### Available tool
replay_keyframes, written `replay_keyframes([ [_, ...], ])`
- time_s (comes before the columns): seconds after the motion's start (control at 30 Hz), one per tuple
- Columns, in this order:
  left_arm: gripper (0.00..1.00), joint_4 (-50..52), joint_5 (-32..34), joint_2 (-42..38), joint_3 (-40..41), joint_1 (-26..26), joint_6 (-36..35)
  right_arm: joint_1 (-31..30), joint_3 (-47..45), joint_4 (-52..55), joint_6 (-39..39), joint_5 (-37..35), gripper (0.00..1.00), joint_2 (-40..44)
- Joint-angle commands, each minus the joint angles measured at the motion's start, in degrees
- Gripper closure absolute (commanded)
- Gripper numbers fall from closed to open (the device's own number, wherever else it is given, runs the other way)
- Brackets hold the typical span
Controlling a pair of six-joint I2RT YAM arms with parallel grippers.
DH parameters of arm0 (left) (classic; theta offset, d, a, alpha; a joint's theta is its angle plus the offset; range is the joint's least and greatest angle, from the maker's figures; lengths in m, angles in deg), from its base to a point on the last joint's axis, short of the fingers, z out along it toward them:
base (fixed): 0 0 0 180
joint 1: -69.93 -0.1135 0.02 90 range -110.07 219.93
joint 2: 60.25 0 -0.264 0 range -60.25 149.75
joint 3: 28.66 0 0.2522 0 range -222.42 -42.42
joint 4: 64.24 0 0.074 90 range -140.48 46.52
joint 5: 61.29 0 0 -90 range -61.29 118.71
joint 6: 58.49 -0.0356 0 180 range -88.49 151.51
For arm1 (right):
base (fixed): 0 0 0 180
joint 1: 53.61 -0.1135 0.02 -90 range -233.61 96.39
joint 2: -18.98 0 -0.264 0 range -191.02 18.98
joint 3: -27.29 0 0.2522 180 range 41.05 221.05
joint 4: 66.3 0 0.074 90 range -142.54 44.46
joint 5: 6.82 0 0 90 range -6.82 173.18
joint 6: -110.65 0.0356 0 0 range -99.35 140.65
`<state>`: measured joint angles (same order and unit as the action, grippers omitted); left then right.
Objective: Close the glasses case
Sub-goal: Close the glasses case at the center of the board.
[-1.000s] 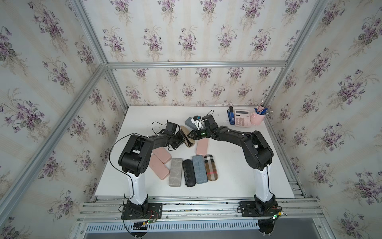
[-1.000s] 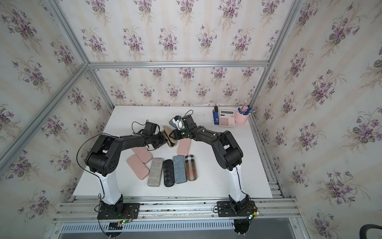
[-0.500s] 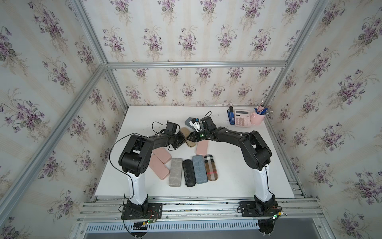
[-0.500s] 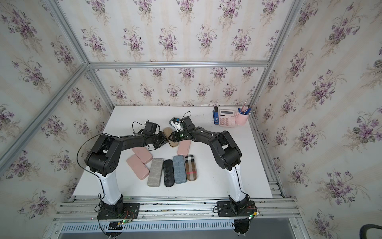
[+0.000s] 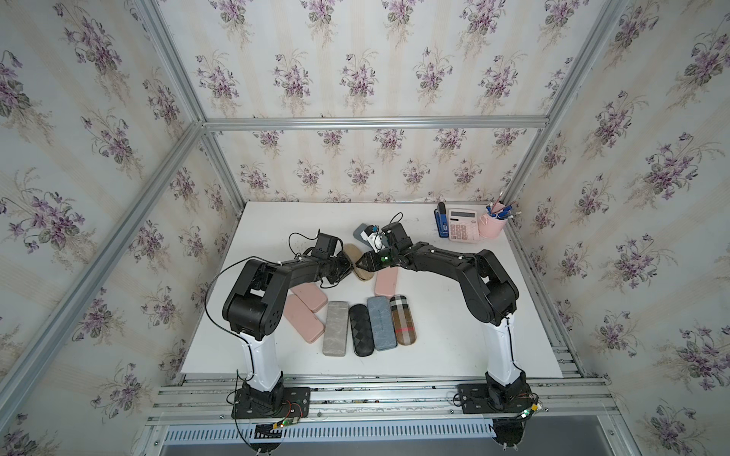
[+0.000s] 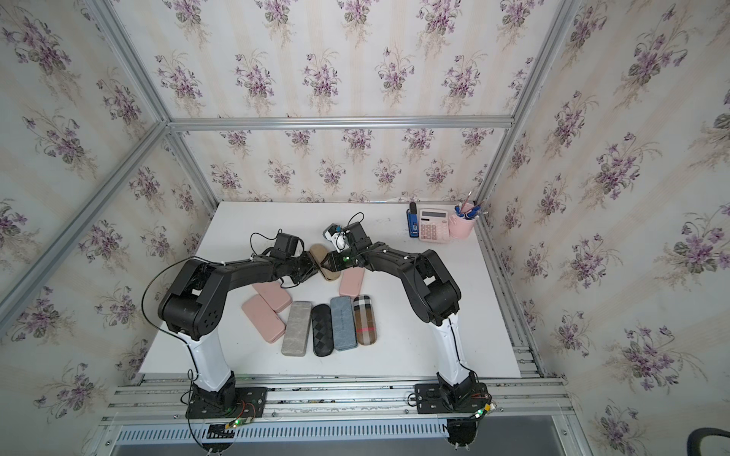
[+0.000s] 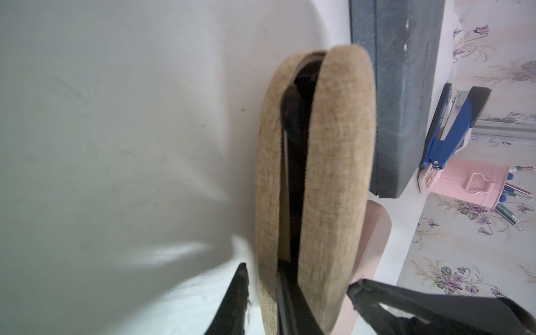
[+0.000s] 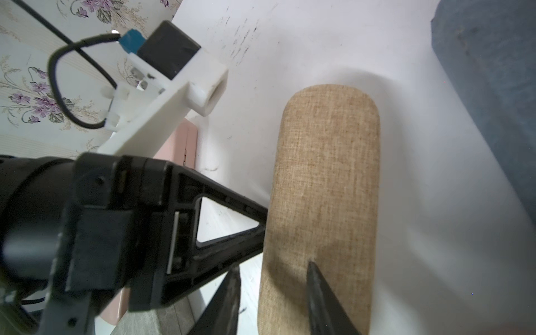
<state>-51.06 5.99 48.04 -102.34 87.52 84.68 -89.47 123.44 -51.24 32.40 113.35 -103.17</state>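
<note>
**1. Location.** The case [image 5: 355, 256] (tan fabric) lay mid-table [image 5: 276, 221] between both arms, lid ajar. The left wrist view showed a dark slit along its long edge, w/ glasses [image 7: 290, 116] inside.

**2. Grippers.**
- L gripper [image 5: 347, 270]: the fingers [image 7: 237, 290] stood narrow, astride the base rim. One was outside and one apparently in the slit. We could not tell whether they pinched the rim or stood just clear.
- R gripper [image 8: 273, 265]: the fingers were part-spread and held nothing. One tip was over the lid and the other was off the case's edge.

**3. Handling.**
- We judged the case a light, stiff shell. The fabric should give fair grip.
- The smooth table would let it slide under a sideways push, so the base needs bracing.
- Best contact is approx. mid-lid near the open edge, pressing straight down.
- The glasses are fragile. A temple caught in the seam would block closure, so force should stay low.

**4. Surroundings and obstructions.**
- A grey-blue case [image 7: 406, 87] lay just beside the lid side, and a pink case [image 5: 386, 280] was near one end. Both limit sideways travel.
- Six more cases lay nearer the arm bases, well apart.
- A stapler [image 5: 441, 219], calculator [image 5: 460, 229] and pen cup [image 5: 491, 227] sat at the far corner, out of the way.
- Main obstruction, in our judgement: the L finger in the slit. It would need to clear before the lid can seat.
</note>
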Motion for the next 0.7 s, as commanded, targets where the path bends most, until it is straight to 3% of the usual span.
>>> replay_keyframes([
  [0.0,0.78,-5.0,-3.8,-1.4,0.2,0.3,-0.7,-1.0,-0.1,5.6,-1.1,-3.7,0.61,-0.5],
  [0.17,0.82,-7.9,-4.8,-2.5,1.5,0.4,-0.2,-1.7,0.1,6.9,-2.3,-6.2,0.6,-0.6],
  [0.67,0.65,-15.6,-3.3,-8.7,8.0,0.3,1.0,-3.0,-1.6,8.9,-4.0,-11.0,0.6,0.6],
])
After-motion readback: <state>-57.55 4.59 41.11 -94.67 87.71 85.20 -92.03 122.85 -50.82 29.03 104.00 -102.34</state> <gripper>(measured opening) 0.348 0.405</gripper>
